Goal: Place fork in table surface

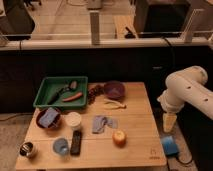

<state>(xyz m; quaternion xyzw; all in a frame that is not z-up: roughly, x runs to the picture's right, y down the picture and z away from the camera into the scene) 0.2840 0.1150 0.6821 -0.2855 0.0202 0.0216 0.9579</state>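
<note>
At the left edge of the light tan plank-wood desk point(140, 125): a small shiny metal cup point(27, 149) and a dark red round bowl point(48, 118) with a blue cloth in it.

Behind these sits the green rectangular plastic tray point(47, 87). It holds a dark-handled, round-headed utensil point(73, 85), an orange-red elongated item point(72, 96), and what I read as the small slender silvery metal fork point(62, 91), just beside the dark handle. It shows only faintly, so this reading is tentative.

Mid-desk: a black remote point(76, 142), a crumpled grey-blue cloth point(102, 123), a purple bowl point(114, 90), a pale beige two-pronged implement point(115, 104) and a round orange fruit point(119, 137).

Off the right edge the white arm hangs, with the tool point(169, 121) pointing down. It is beside the desk, not over it, and well apart from the tray. I cannot tell whether the tool is apart or together, and nothing is visibly in it.

Judgement: the task is not begun. The fork is in the tray, not on the wood. Still to do: reach across, grasp, lift over the tray wall, and set down on bare planks.
</note>
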